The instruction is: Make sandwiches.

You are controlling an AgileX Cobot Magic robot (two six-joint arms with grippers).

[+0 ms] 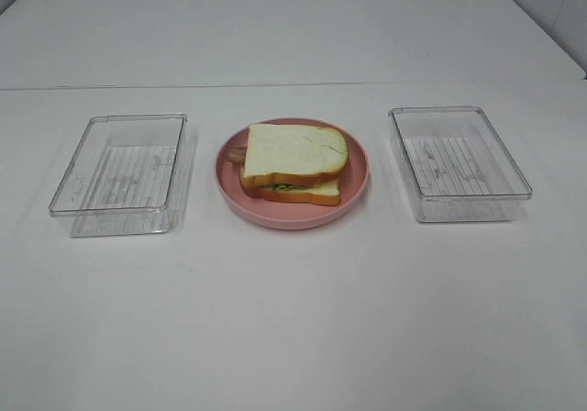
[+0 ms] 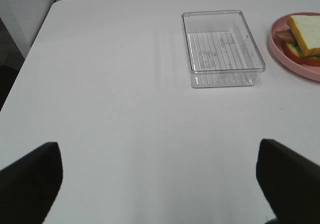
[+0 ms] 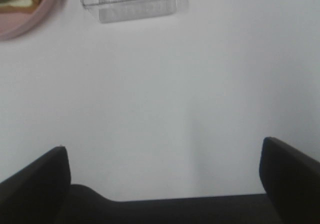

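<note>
Sitting on a round pink plate [image 1: 292,205] with a raised rim, the sandwich [image 1: 293,164] is a stack of 2 white bread slices with orange-brown crust, the top one skewed, ruffled green lettuce showing between them. A brown-red strip pokes out at the stack's left edge in the exterior high view. On either side of the plate stands a clear rectangular tray with a ribbed floor and glossy walls: the left tray [image 1: 119,211] and the right tray [image 1: 459,205], both apart from the plate on the matte white table [image 1: 293,319].

Neither arm appears in the high view. Only the wrist views show the left gripper [image 2: 160,179] and right gripper [image 3: 162,174], each with dark fingers spread wide over bare table, holding nothing. Both wrist views cut off plate and sandwich at the frame edge; the right one is blurred.
</note>
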